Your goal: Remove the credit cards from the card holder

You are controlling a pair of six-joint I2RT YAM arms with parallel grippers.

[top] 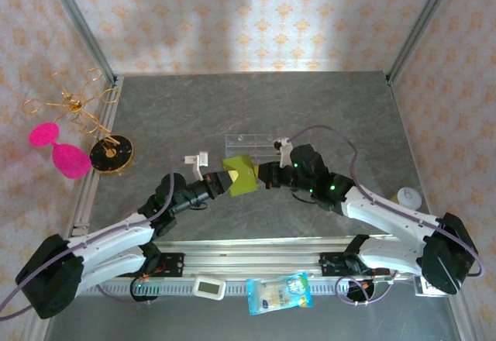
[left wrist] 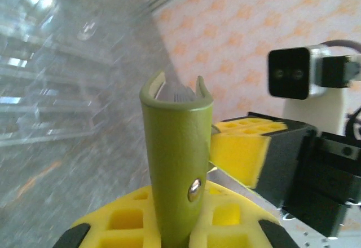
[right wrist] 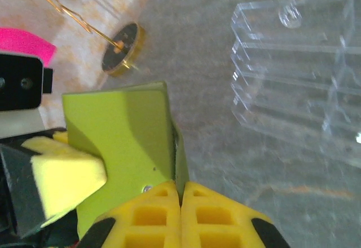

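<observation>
Inspection from the remote station, table centre. The card holder (top: 240, 175) sits between the two arms, just on the near side of the clear tray (top: 252, 141) and apart from it. It is held clear of the table (top: 325, 101).

The left gripper (top: 219, 181) is clamped on the card holder. In the left wrist view its yellow fingers (left wrist: 115, 220) hold the lower part of the olive body (left wrist: 176, 158), which stands edge-on and upright in front of the camera, fold mouth at the top. A small metal stud (left wrist: 194, 188) shows on its side. Pale layered edges (left wrist: 177, 94) show inside the mouth; I cannot tell whether these are pockets or cards.

The right gripper (top: 266, 175) meets the card holder from the opposite side. In the right wrist view its two fingers (right wrist: 155, 217) are pressed together with no gap, at the lower corner of the olive panel (right wrist: 121, 138), whose edge runs down into the seam between them. I cannot tell whether anything thin is caught there. The left arm's yellow pad (right wrist: 65, 175) bears on the panel's other side.

At the table's left edge stands a gold wire stand (top: 74, 108) on a dark round base (top: 111, 155), with pink pieces (top: 66, 155) beside it.
</observation>
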